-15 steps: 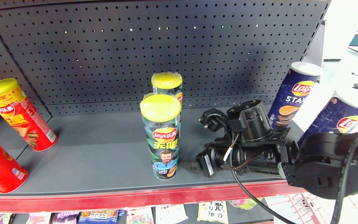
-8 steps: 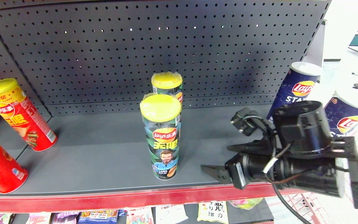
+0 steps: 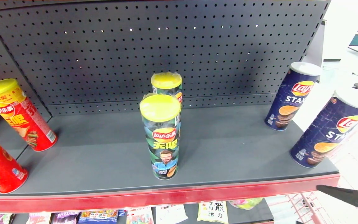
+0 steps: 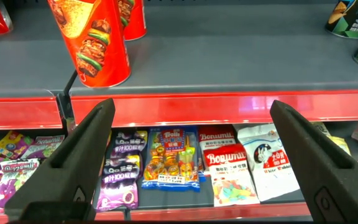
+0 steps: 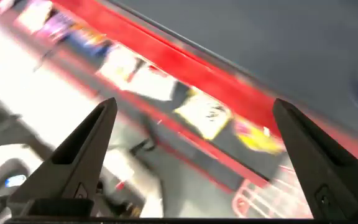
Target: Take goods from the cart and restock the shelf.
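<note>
- Right pincer (image 5: 193, 104) spread wide, empty, pulled back off the grey shelf (image 3: 228, 149) to below its red front lip (image 3: 166, 196).
- Goods?
- Green cardboard crisp tube, yellow lid (image 3: 164, 137), upright just behind that lip. Looks placed; fetch next.

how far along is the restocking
Done: two green cans stand midway along the shelf, between red cans and blue cans. In hand: nothing; the left hand and right hand are both open and empty. Left: it has wide bare stretches, so more goods likely need fetching.
</note>
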Motion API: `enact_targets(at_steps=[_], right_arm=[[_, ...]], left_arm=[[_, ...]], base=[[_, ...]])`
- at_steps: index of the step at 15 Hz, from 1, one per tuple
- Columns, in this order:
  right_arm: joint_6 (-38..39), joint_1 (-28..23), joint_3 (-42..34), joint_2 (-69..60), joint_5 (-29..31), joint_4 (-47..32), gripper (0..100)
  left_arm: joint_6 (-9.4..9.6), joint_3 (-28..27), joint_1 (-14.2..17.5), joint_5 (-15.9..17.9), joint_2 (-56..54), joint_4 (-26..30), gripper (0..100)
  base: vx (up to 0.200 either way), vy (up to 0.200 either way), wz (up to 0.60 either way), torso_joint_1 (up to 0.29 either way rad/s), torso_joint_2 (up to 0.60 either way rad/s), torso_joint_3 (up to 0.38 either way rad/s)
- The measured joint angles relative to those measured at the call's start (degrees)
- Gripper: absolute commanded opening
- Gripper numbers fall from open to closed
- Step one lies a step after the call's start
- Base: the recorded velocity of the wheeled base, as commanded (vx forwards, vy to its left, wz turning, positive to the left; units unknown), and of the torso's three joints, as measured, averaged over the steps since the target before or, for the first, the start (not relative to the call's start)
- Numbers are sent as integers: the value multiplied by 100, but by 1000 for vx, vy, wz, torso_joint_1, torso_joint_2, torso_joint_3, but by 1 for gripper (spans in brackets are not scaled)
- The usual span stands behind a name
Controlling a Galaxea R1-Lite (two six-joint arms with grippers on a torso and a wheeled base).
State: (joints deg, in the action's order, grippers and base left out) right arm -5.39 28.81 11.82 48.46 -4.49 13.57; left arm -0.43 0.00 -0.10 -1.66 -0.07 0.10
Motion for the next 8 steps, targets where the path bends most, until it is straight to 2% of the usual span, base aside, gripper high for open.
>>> enact_targets(at_steps=[2,4,6,8], right_arm=[[-101,-1092,-555,-1178,-213,-77,100],[-143,-2046,-894,-2365,-585,-519,100],[-71,-2491,-1057,-3302,-846,-884,100],[329,-2886,-1141,-3960,-789,-1007,100]], left_arm=[[0,0,2,0,0,-2,100],[0,0,2,0,0,0,100],[0,0,0,0,0,0,100],[0,0,2,-1,0,0,100]], base=[[0,0,0,0,0,0],[0,0,0,0,0,0],[0,0,0,0,0,0],[0,0,0,0,0,0]])
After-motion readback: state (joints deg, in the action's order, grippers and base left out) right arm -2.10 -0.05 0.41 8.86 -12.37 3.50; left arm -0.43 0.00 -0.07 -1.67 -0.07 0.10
